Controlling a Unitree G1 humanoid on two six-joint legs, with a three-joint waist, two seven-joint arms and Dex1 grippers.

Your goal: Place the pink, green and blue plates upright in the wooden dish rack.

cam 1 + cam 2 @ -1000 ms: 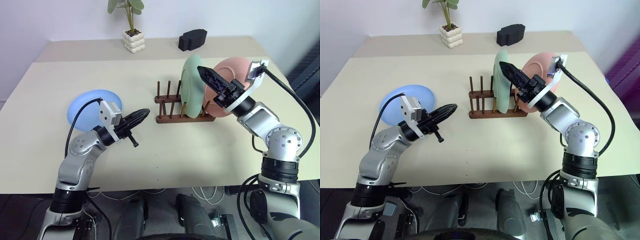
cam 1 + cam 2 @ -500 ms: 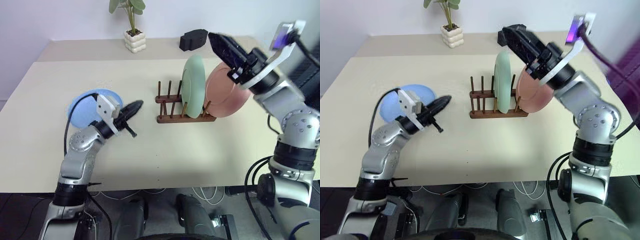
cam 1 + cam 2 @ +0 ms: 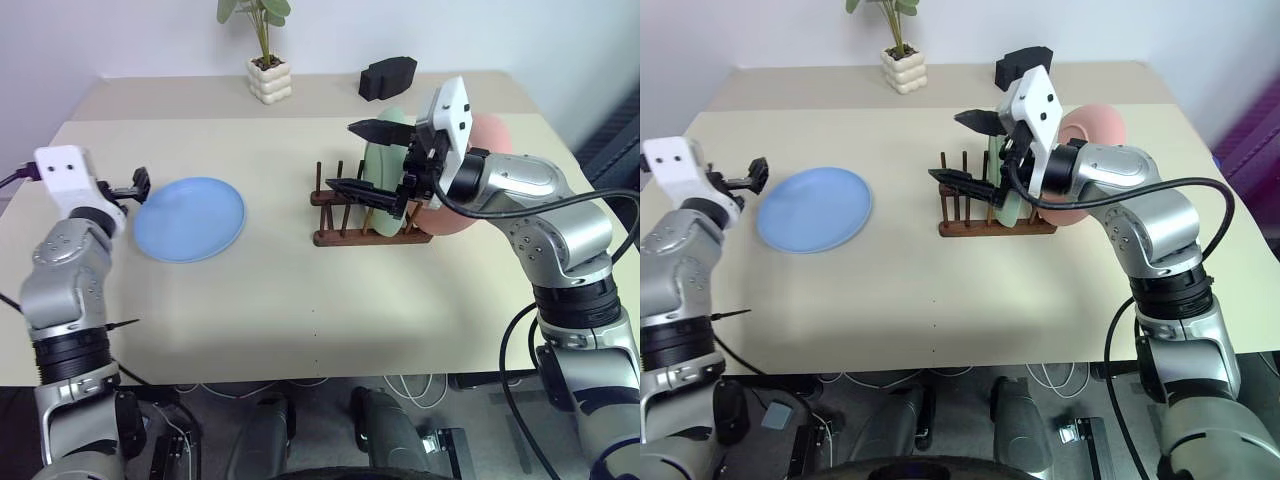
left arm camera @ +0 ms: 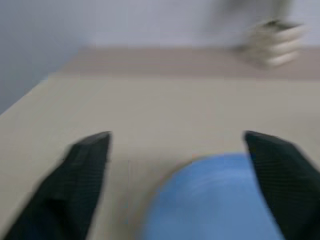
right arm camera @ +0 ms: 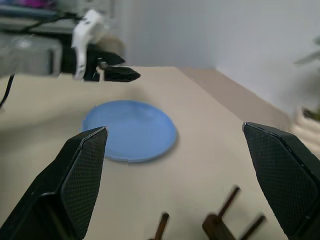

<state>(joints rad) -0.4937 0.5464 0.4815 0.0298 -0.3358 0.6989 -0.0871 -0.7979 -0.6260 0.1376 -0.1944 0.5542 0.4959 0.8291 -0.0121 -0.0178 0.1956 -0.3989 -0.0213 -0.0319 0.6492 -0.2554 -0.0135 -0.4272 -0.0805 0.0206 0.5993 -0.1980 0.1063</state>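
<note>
From the head camera, you see the blue plate (image 3: 189, 218) lying flat near the table's left edge, well apart from the rack (image 3: 366, 214) at mid-table. The green plate (image 3: 385, 180) already stands upright in the rack, with the pink plate (image 3: 470, 180) behind it at the rack's right end. Your left gripper (image 3: 128, 186) sits just beside the blue plate's left rim. Your right gripper (image 3: 372, 160) hangs over the rack, jaws spread wide and empty.

In the left wrist view, the fingers (image 4: 82, 170) stand wide apart with the blue plate between and ahead of them, nothing held. Drop them to the rim and pinch its edge squarely, since a flat plate will likely slide if nudged.

In the right wrist view, the empty pegs (image 5: 227, 210) sit below your open fingers. Hold that arm there, ready to take the blue plate from the left gripper, so the free slots on the rack's left stay reachable.
</note>
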